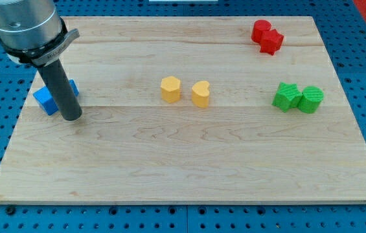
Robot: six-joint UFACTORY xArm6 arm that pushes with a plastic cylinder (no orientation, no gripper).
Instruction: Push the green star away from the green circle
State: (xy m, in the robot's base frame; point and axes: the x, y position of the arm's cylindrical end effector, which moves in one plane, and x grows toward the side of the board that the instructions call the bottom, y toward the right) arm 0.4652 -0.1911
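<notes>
The robot's dark rod stood at the view's left side of the wooden desk, my tip resting on the board just in front of a blue block that the rod partly hid; whether the two touched could not be told. The tool was a plain rod with nothing that opens or closes, and it held nothing.

Far across the board, near the view's right edge, the green star sat pressed against the green circle, the star on the view's left of the pair and the circle on the right. Both lay well apart from the tip, with most of the desk between them.

At the middle of the board two yellow blocks stood side by side with a small gap: a yellow hexagon-like block toward the view's left and a yellow heart toward the right.

Near the view's top right corner, two red blocks touched each other, their shapes hard to make out.
</notes>
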